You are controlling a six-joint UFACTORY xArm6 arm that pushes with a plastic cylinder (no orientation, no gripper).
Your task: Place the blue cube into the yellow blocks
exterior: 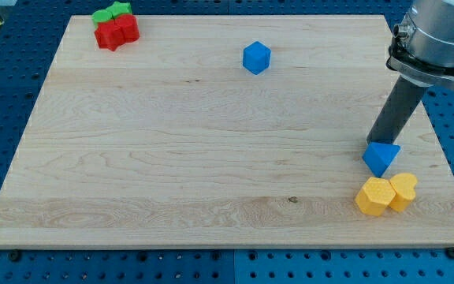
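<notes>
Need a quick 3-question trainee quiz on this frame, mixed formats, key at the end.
1. True or false: the blue block beside my tip sits just above the yellow blocks in the view.
2. Multiple choice: where is the other blue block? A) near the view's top, around the middle B) the view's bottom left C) against the yellow blocks
3. Fill in: the red blocks and green blocks are clustered at the wooden board's top ___ corner in the view.

Key: 1 true; 2 A; 3 left.
</notes>
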